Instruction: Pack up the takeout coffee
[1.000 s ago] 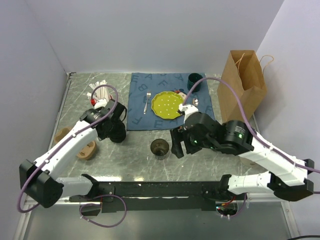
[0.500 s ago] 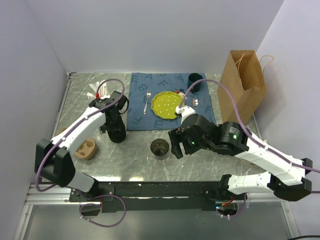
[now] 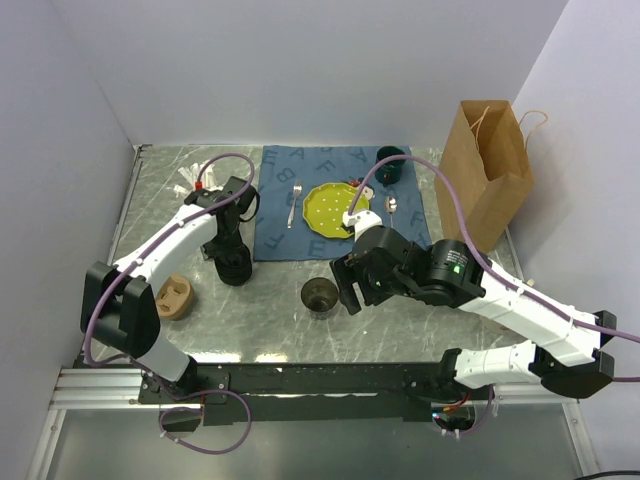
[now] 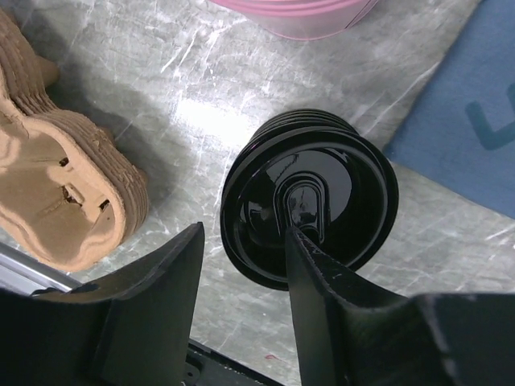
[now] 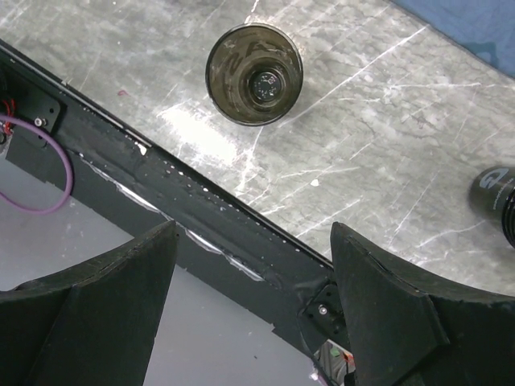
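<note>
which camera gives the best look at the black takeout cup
The left wrist view: it looks almost straight down on the takeout cup, with the lid and ribbed side large in frame. The top external view shows it small, partly under the left gripper. The right wrist view shows only part of a black cup, at its right edge.

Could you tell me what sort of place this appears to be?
Probably a robot lab bench staged as a café counter: plain walls box in the table, which holds a paper bag, a lidded black cup and a plate.
</note>
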